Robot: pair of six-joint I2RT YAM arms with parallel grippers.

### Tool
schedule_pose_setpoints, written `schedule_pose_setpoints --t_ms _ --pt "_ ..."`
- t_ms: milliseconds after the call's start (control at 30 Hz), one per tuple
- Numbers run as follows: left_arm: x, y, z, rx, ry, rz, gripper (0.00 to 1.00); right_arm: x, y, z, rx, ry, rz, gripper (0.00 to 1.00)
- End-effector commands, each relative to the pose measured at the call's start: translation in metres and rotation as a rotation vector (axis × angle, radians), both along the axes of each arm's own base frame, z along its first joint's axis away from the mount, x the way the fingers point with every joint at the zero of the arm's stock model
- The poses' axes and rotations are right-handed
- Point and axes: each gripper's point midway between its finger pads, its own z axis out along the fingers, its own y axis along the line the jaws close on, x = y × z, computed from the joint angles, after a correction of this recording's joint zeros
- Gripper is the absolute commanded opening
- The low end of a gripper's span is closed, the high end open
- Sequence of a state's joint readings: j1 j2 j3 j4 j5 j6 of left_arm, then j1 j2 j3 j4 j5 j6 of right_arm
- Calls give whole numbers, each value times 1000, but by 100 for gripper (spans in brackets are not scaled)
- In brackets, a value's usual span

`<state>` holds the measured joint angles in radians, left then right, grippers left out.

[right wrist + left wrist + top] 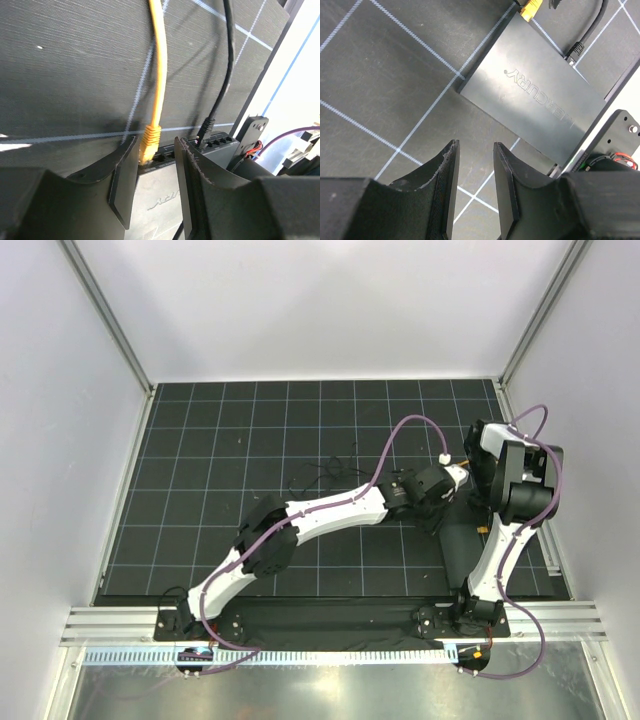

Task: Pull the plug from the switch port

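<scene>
Two white arms, the left arm (330, 510) and the right arm (497, 558), reach from a ribbed aluminium rail (300, 625) over a matte black mat (250, 440) ruled in thin white squares. The left gripper (475, 192) hangs with its rough-edged black jaws parted and nothing between them. It is over bare mat, just beside the long side of the switch box (540, 95), a flat, smooth, dark rectangle with raised lettering on its lid.

The right gripper (156, 170) sits at the box's socket edge, jaws apart and not pinched. The yellow plug (149, 141), ridged plastic, is seated in the switch port (148, 159). It shows in the gap close against one finger; whether they touch I cannot tell. Its yellow cable (159, 65) runs away across the mat. Just past the other finger, a black cable (227, 65) enters another socket. Farther out lie thin black wires (325, 472) in a tangle, then plain white walls (330, 300).
</scene>
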<state>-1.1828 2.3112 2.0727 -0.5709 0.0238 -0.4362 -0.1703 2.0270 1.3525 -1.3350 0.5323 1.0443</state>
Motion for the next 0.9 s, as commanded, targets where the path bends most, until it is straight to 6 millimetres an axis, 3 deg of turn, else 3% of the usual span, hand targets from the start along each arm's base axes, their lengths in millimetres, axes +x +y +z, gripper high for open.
schedule_pose_setpoints --t_ms 0,133,233,500,633,733,867 --pt "2 -18 12 -66 -23 -24 37 -43 2 44 19 263 16 43" --pt "4 -14 7 -43 -29 -20 36 -40 6 40 37 266 -1 45" --pt "8 2 -3 18 -28 -6 33 -43 14 35 65 277 -25 45" --pt "17 17 -5 77 -65 9 33 -49 23 38 100 265 -51 45" --pt "16 25 -7 95 -48 -15 33 -28 10 43 69 213 12 47" --pt "16 33 -8 95 -11 -20 34 8 -1 51 68 81 92 51" --pt "21 38 0 72 11 -30 35 17 -1 65 102 6 130 54"
